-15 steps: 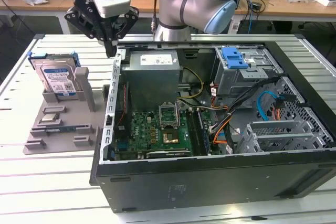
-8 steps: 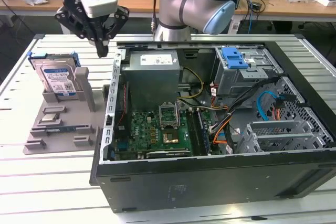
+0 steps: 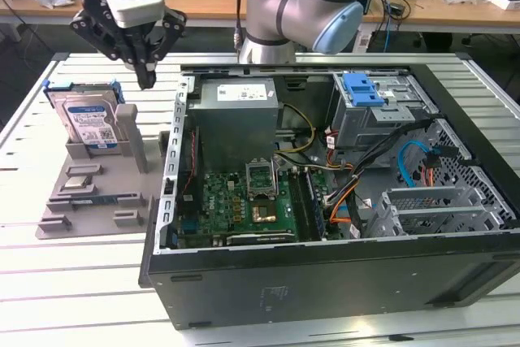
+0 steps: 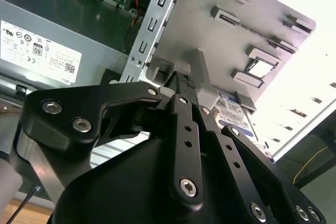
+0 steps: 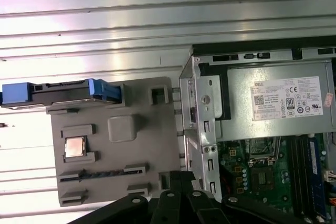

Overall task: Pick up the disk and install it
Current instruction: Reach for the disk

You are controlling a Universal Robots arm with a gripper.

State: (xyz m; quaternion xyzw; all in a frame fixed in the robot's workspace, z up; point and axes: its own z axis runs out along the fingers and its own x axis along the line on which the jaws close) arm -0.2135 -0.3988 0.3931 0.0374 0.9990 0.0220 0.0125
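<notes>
Gripper [image 3: 146, 77] hangs above the grey fixture tray [image 3: 89, 193], fingers drawn together with nothing between them. In the second wrist view the fingertips [image 4: 184, 81] meet at a single point. It stands over the strip between the tray's upright post [image 3: 130, 132] and the wall of the computer case [image 3: 175, 160], toward the exterior view's right of the disk and apart from it.

Disk [image 3: 88, 119]: on edge in a slot at the far end of the tray, label toward the camera, blue rails at both sides. The first wrist view shows it edge-on [image 5: 58, 92]. Not contacted.

Assessment: the step in hand appears to be the approach for the pick. Done well, it calls for the fingers to be spread wider than the disk's thickness before any descent. It also calls for centring over the top edge, with the pads bearing on the flat metal faces rather than the plastic rails. The post stands near the disk, so a straight vertical path looks safest. A skewed grasp would likely bind the disk in its slot.
</notes>
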